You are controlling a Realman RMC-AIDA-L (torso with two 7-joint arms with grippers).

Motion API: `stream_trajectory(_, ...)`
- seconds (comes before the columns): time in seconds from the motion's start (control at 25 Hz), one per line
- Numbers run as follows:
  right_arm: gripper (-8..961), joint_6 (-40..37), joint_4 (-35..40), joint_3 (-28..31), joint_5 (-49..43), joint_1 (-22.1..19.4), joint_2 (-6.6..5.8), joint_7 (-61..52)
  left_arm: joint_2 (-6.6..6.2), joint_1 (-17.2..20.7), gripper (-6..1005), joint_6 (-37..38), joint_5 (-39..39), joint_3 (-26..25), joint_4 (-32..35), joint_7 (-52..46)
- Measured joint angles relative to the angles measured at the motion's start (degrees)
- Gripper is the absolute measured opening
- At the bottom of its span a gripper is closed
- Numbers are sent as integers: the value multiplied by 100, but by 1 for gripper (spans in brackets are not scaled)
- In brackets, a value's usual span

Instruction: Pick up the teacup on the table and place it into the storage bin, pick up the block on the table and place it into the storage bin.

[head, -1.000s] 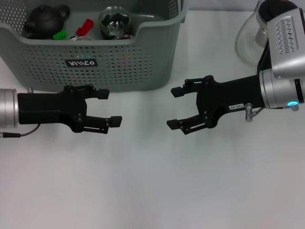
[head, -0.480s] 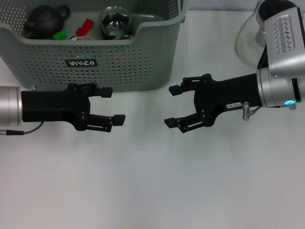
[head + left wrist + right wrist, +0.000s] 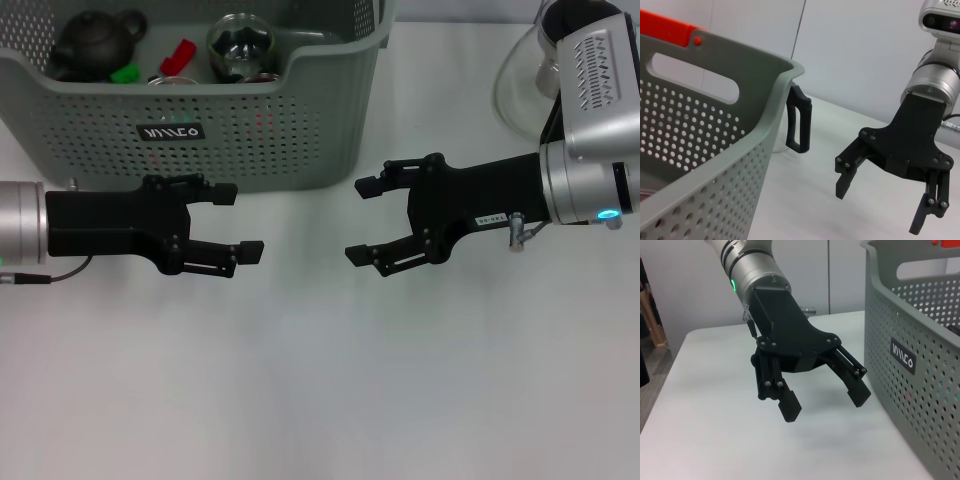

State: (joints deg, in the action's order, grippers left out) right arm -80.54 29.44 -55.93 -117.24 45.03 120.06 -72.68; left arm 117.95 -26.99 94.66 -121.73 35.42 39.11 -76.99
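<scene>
Head view: storage bin (image 3: 250, 130) (top cropped), both grippers gaping.

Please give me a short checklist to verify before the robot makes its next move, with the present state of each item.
1. Left claw empty and open: ok, it holds nothing, in front of the storage bin.
2. Right claw empty and open: ok, it faces the left claw across a gap over the white table.
3. Teacup placed in the bin: cannot tell; a dark teapot and a glass vessel lie inside, but no certain teacup shows.
4. Block placed in the bin: ok, a red block and a green block lie inside.
5. Table between the claws free of task items: ok.
6. Glass jug behind the right arm: apart from the claw, ok.
</scene>
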Motion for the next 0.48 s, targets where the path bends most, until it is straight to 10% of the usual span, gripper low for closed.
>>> stream_trajectory(0.48,896,7,-26,13,5,-3,0,0,-9,1,932,0,0,7,0,0)
